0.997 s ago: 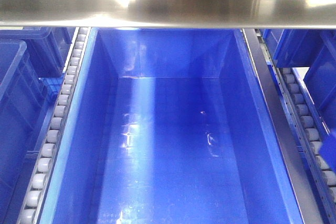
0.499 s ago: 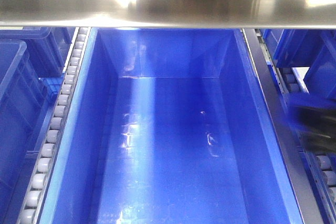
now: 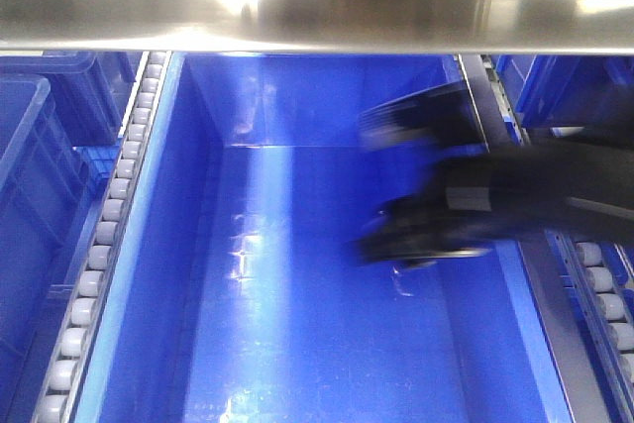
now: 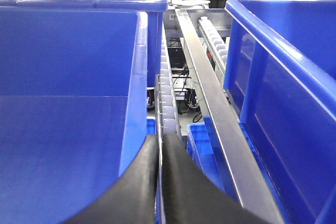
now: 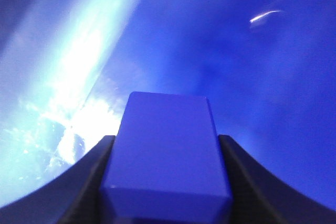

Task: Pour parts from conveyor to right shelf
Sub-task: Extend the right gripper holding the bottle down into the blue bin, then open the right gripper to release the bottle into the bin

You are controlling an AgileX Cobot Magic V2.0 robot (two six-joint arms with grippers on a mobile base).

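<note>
A blue part point(image 5: 167, 150) is clamped between the two dark fingers of my right gripper point(image 5: 166, 139), which is shut on it. Below it lies the glossy floor of a large blue bin point(image 5: 252, 66). In the front view that gripper point(image 3: 381, 185) shows as a dark blur reaching in from the right over the middle bin point(image 3: 158, 245) of the right shelf point(image 3: 317, 7). My left gripper point(image 4: 160, 140) is shut on nothing, over a roller track point(image 4: 167, 93) between two bins. The conveyor is out of view.
A steel crossbar spans the top of the front view. Roller rows point(image 3: 109, 215) and a steel rail point(image 3: 555, 334) flank the middle bin, with more blue bins point(image 3: 25, 205) on both sides. A steel rail point(image 4: 210, 98) and a tall bin wall point(image 4: 283, 77) lie right of the left gripper.
My right arm has swung in from the right edge to over the middle bin, moving fast enough to blur. The bin has not moved.
</note>
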